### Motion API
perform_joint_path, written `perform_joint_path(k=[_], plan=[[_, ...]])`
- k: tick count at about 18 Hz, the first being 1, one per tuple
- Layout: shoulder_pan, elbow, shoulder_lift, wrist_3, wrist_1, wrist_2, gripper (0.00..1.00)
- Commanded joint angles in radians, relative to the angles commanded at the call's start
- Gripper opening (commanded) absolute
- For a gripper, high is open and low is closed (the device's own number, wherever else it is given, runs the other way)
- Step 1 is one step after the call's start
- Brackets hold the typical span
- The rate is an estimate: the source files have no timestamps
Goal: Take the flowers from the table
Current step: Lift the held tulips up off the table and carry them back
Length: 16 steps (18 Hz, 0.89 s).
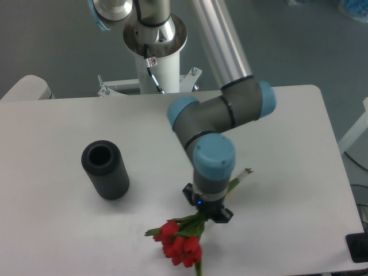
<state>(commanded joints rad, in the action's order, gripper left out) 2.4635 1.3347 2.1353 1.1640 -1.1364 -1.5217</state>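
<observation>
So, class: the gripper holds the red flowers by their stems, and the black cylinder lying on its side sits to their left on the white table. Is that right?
Not quite. In the camera view the black cylinder stands upright, its open mouth facing up, not on its side. The rest holds: the gripper has the red flowers by the stems, and the cylinder is to their left on the white table.
</observation>
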Motion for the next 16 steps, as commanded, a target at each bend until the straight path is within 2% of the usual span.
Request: perform_joint_path(k=[2,4,7,9,14,16], plan=[[0.043,-0.028,-0.017,0.054,-0.064,0.000,0.15],[0.083,-0.043,-0.032,0.133,-0.104,0.000,0.15],[0.141,-0.046,-0.048,0.222,-0.126,0.000,0.17],[0.153,-0.060,-0.048,0.270,-0.137,0.000,0.17],[0.166,-0.117,-0.034,0.327,-0.213,-0.026,0.14],[0.167,-0.120,-0.034,0.338,-0.217,-0.035,0.13]])
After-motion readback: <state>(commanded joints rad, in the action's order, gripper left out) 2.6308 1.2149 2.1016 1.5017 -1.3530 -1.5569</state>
